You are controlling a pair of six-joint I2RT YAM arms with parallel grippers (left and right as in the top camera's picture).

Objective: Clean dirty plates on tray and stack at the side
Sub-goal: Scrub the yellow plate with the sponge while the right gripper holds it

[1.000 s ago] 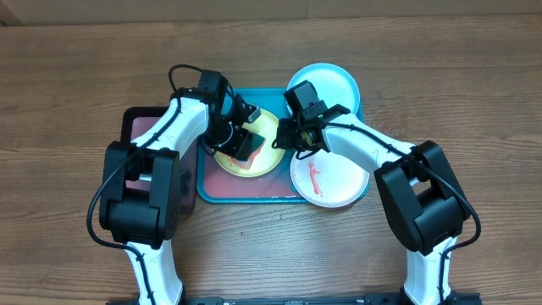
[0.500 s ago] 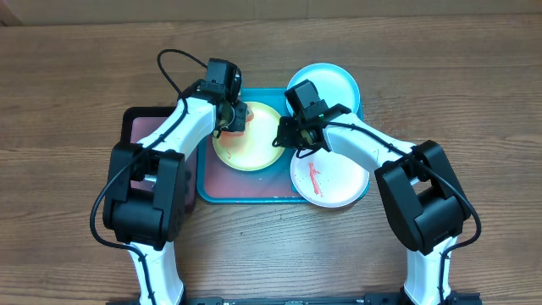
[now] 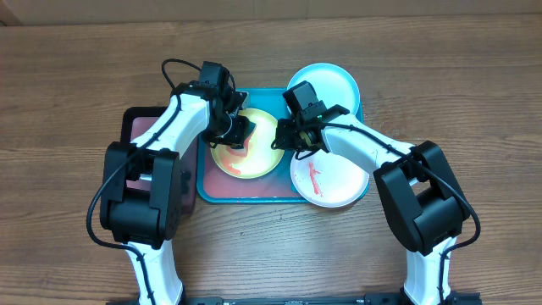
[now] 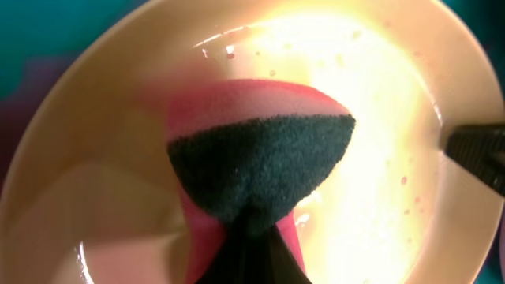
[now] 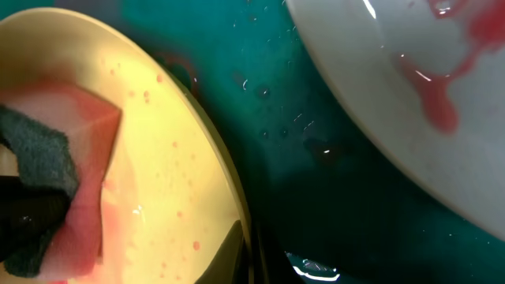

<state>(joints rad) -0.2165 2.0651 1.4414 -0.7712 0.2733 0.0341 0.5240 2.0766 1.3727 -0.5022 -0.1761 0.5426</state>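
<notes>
The yellow-green plate lies wet on the teal tray. My left gripper is shut on a pink sponge with a dark scouring face, pressed onto this plate's pale centre. My right gripper is shut on the same plate's right rim, one finger inside and one outside. A white plate with a red smear overhangs the tray's right side and shows in the right wrist view. The light blue plate sits at the tray's far right corner.
A smaller black tray with a reddish base sits left of the teal tray, under my left arm. Brown wooden table surrounds everything. Water and reddish stain cover the teal tray's base.
My left gripper swept the sponge to the plate's far-left edge, then back toward its centre. The right gripper kept still on the rim.
</notes>
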